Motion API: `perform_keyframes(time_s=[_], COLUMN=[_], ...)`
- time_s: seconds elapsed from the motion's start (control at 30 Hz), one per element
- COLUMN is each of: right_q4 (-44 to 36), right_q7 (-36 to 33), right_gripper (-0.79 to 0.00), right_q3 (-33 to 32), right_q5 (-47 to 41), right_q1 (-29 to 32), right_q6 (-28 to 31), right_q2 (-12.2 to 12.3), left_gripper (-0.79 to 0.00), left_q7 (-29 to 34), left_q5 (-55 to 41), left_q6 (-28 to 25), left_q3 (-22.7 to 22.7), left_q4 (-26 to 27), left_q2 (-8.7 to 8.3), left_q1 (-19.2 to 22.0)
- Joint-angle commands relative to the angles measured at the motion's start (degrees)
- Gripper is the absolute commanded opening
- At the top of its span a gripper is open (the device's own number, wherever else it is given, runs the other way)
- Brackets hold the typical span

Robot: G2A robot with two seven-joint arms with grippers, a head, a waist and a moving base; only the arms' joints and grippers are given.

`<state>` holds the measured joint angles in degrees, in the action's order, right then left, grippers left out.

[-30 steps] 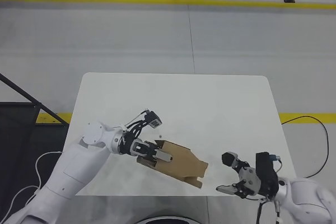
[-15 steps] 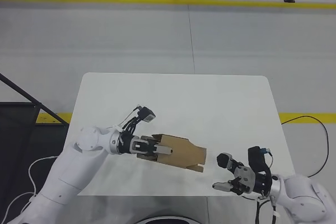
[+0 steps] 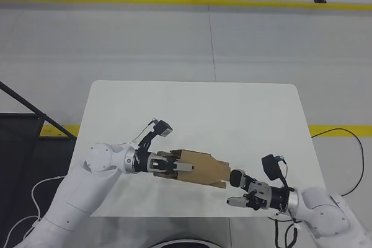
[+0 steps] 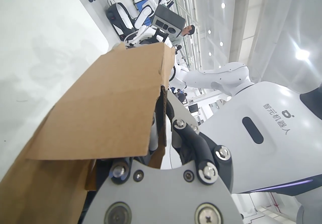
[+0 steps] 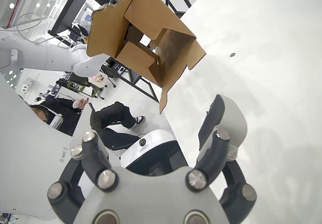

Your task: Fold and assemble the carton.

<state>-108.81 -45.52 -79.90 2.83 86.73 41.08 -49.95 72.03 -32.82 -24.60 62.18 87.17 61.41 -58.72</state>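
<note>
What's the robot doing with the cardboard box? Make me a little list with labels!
Box: brown carton, not closed, flaps open at one end
Holder: left claw, shut on the carton's other end
Helper: right claw, open, close by the open end, not gripping it
Place: white table, with the carton over the side nearest the robot
Job so far: flaps not yet folded in

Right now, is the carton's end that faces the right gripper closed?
No, the carton shows its hollow inside, with flaps spread open.
</note>
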Motion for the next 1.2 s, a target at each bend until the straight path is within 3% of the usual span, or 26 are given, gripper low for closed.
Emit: perform_keyframes(time_s=[0.0, 0.23, 0.63, 1.17], right_q4=[0.0, -0.46, 3.86, 6.39], right_q7=[0.0, -2.0, -13.12, -11.94], right_gripper=[0.0, 0.0, 0.0, 0.0], right_q3=[0.0, 2.98, 5.41, 1.43], right_q5=[-0.01, -4.4, -22.94, -25.23], right_q1=[0.0, -0.87, -6.29, -7.0], right_q6=[0.0, -6.02, -6.85, -12.46], right_q2=[0.0, -0.22, -0.15, 0.12], left_gripper=[-0.785, -0.785, -0.785, -0.785], left_q7=[0.01, -2.56, -2.93, -2.27], left_q5=[0.01, 2.14, 3.14, 3.67], left_q6=[0.0, 0.91, 0.72, 0.43], left_q3=[0.0, -0.23, 0.11, 0.31], left_q4=[-0.01, 1.83, 2.37, 2.82], left_q2=[0.0, 0.01, -0.08, -0.17], left_q1=[0.01, -1.04, -1.84, -2.2])
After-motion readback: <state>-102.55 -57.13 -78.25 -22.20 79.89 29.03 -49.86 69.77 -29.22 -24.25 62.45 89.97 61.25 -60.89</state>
